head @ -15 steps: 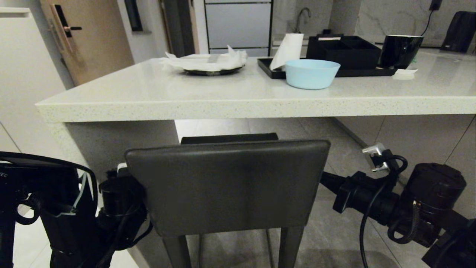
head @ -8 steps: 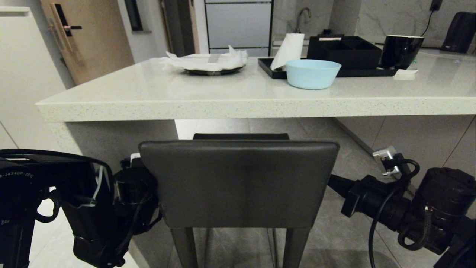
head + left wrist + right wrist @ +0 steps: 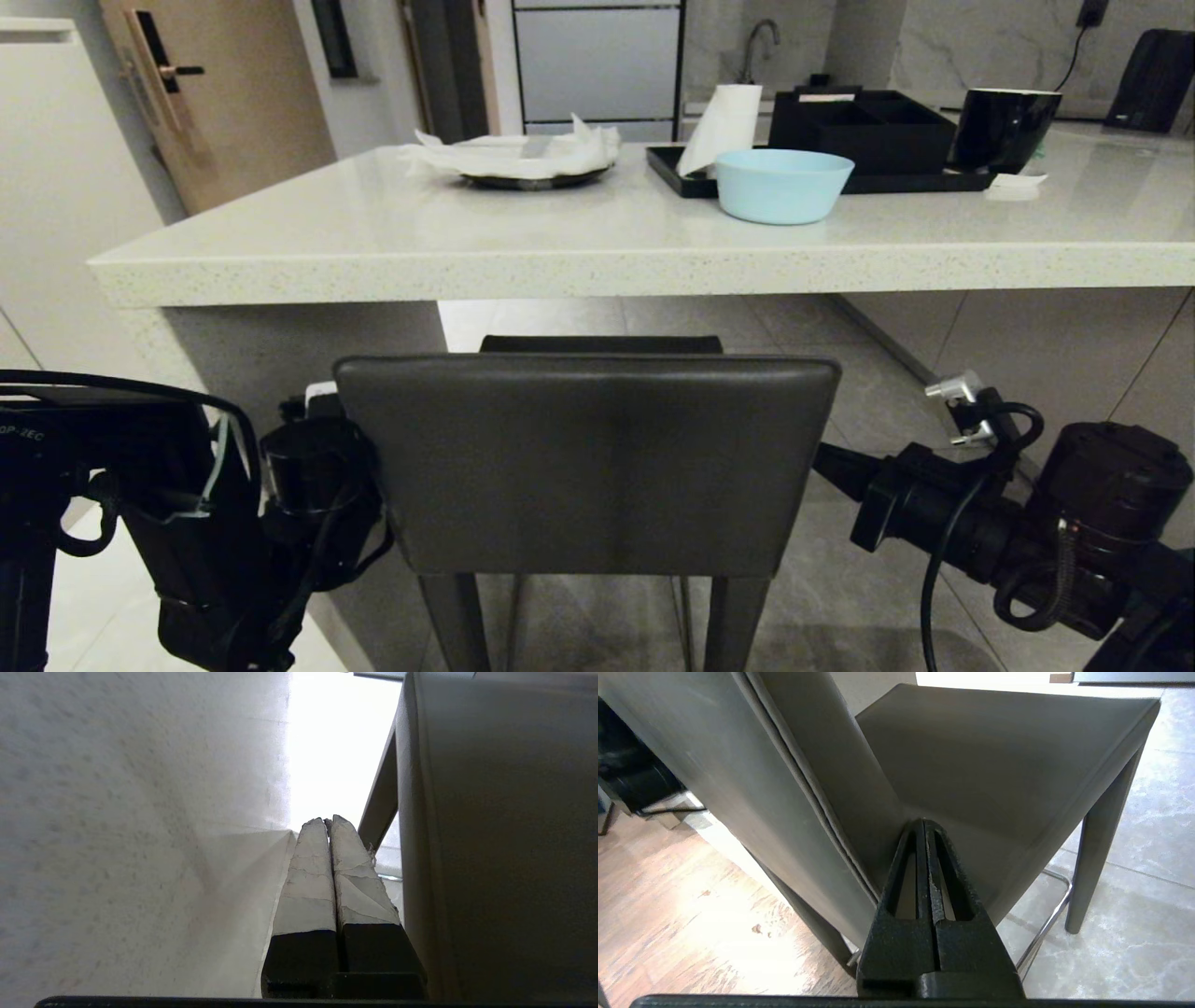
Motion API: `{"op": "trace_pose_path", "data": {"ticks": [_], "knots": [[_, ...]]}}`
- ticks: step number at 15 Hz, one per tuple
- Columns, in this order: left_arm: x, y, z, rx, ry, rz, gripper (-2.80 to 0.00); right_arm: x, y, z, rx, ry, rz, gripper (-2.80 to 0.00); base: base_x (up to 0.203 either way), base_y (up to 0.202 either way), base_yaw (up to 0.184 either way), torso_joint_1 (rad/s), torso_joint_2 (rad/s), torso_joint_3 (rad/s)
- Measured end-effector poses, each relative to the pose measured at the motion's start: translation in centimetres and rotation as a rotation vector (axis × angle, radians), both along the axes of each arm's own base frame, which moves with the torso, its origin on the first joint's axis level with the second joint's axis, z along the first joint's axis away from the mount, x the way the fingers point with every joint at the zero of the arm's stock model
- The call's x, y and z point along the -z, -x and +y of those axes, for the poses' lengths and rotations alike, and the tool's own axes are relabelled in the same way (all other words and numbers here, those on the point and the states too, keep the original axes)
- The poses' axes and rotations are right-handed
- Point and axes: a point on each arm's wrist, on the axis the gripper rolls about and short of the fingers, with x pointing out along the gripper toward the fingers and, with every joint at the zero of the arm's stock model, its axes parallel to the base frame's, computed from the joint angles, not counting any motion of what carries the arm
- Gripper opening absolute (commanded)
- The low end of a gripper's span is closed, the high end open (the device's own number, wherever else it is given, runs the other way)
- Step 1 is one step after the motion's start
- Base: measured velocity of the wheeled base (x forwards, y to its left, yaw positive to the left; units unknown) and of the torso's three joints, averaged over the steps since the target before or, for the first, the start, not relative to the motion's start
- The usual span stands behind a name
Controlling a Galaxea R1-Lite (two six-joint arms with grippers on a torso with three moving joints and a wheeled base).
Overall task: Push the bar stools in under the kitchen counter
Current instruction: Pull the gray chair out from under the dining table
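- a pale blue bowl (image 3: 783, 185), just beside a black tray (image 3: 674, 170)
- a white paper roll (image 3: 724, 126) and a black organiser box (image 3: 864, 126) on that tray
- a dark plate (image 3: 537, 178) covered with crumpled white paper (image 3: 518, 153)
- a black cup (image 3: 1004, 126)
- a wooden door (image 3: 238, 98) behind

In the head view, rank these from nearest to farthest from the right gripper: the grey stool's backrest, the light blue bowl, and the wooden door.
1. Grey stool backrest: right beside the right gripper, at its right edge.
2. Light blue bowl: up on the counter, beyond the stool.
3. Wooden door: far back on the left.
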Motion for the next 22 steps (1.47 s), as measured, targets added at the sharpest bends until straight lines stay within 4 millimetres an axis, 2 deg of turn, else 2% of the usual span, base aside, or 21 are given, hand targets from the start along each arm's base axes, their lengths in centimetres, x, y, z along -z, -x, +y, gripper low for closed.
{"op": "trace_pose_path", "data": {"ticks": [6,8,10,12,15,19,22], "knots": [[-0.9,0.4,1.2,-0.031,0.007,-0.016,-2.8,0.0,-0.1,-0.1,0.011,0.001,0.0,-2.8,0.0,0.0,0.0,0.0,0.0,0.0],[-0.4,1.1,2.5,-0.048,0.001,0.02,-2.8,0.0,-0.3,-0.4,0.024,0.0,0.001,-2.8,0.0,0.0,0.0,0.0,0.0,0.0],[-0.1,2.5,3.5,-0.008,0.014,0.071,-2.8,0.0,-0.2,-0.7,0.036,0.004,0.001,-2.8,0.0,0.0,0.0,0.0,0.0,0.0],[-0.3,3.9,4.8,0.04,0.039,0.099,-2.8,-0.1,0.0,-1.0,0.049,0.004,-0.002,-2.8,0.0,0.0,0.0,0.0,0.0,0.0],[-0.9,4.6,6.6,0.034,0.055,0.092,-2.8,-0.4,-0.1,-1.8,0.087,0.0,-0.014,-2.8,0.0,0.0,0.0,0.0,0.0,0.0],[-2.2,6.5,7.1,0.167,0.073,0.077,-2.8,-1.1,0.1,-3.6,0.156,-0.006,-0.037,-2.8,0.0,0.0,0.0,0.0,0.0,0.0],[-2.4,7.5,7.1,0.199,0.079,0.082,-2.8,-0.6,1.4,-4.1,0.161,0.034,-0.032,-2.8,0.0,0.0,0.0,0.0,0.0,0.0]]}}
